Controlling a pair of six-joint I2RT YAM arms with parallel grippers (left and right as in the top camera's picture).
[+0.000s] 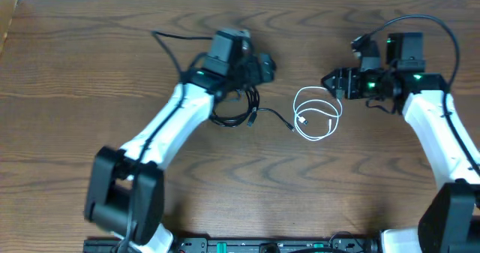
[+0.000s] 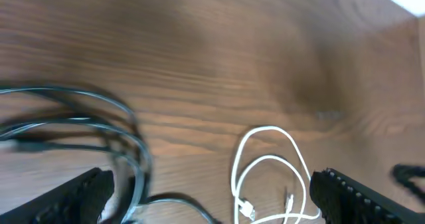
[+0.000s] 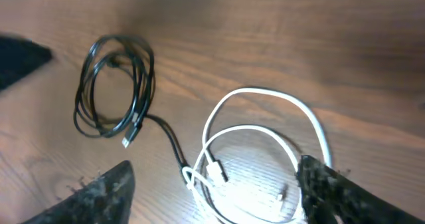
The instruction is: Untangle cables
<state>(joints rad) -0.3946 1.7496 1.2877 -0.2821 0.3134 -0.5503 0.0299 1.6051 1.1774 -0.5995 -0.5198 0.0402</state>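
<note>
- Mid-table, betw. the two arms: white cable (image 3: 252, 88), short, lying in loose loops flat on the table (image 1: 90, 73), plugs inside the loops.
- Black cables (image 3: 143, 84): wound in one tight coil, well to the left of the white loops. No. of cords in the coil can't be told.
- Black lead (image 3: 166, 134): ran out of the coil twd. the white loops, its long axis roughly left-right across the table. Its end lay right by the white loops; contact with them not clear. Judged not a tangle.
- Right gripper (image 3: 214, 164): fingers part open, nothing pinched. White loops lay just off its tips, twd. table centre and a bit nearer the bases. Contact of cord w. the one finger can't be told.
- Left gripper (image 2: 211, 177): fingers fully spread, empty, above the far edge of the black coil.
- Nearer arm: right for the white cable, left for the black coil.
- Pose: right arm reached fwd., wrist turned inward, claw pointing at centre. Left arm stretched diagonally fwd., claw facing down twd. the gap betw. coil and loops.
</note>
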